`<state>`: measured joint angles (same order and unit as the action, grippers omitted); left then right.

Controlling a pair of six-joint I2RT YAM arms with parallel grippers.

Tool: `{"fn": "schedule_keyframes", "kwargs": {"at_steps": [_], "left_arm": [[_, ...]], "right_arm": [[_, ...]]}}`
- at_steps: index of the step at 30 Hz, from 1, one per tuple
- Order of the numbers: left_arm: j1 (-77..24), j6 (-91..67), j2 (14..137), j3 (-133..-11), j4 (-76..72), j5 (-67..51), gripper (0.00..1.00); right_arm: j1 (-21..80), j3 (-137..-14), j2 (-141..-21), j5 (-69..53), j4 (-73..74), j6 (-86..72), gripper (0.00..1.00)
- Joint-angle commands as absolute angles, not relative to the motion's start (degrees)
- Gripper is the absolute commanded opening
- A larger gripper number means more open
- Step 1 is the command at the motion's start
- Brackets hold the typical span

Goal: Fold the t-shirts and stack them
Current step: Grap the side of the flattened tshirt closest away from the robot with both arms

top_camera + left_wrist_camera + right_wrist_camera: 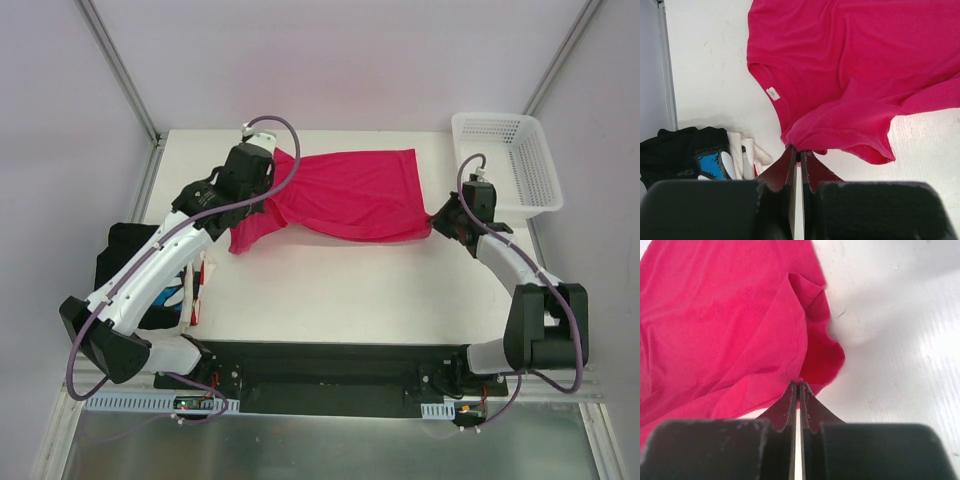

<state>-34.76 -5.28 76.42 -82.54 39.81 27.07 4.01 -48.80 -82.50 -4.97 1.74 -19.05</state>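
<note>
Top view: the crimson t-shirt (350,195) lies stretched across the far middle of the table (350,290). A white basket (530,170) stands at the far right, apart from the cloth. A pile of other t-shirts (135,265) (black, with white and red edges) sits at the near left.

Left wrist view: the left gripper (799,152) is pinched tight on a shoulder fold.

Right wrist view: the right gripper (798,385) is clamped on a bunched fold at the shirt's right edge.
</note>
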Motion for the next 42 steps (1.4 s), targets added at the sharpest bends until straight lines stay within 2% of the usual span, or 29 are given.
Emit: {"fn": "schedule_keyframes", "kwargs": {"at_steps": [1,9,17,42], "left_arm": [[-34.0,-5.1,73.4,-82.0,39.1,27.6,0.0],[-34.0,-4.8,71.2,-80.5,39.2,28.7,0.0],[-34.0,-4.9,69.1,-79.8,41.4,29.8,0.0],[-34.0,-6.9,65.0,-76.8,45.6,31.1,0.0]], "right_arm": [[2.5,-47.7,-76.3,-2.3,4.7,-17.4,0.01],[1.0,-48.2,-66.8,-0.4,11.7,-14.2,0.01],[0.2,-47.9,-62.5,2.3,16.1,-12.9,0.01],[-2.4,-49.7,-66.0,1.6,15.4,-13.3,0.01]]}}
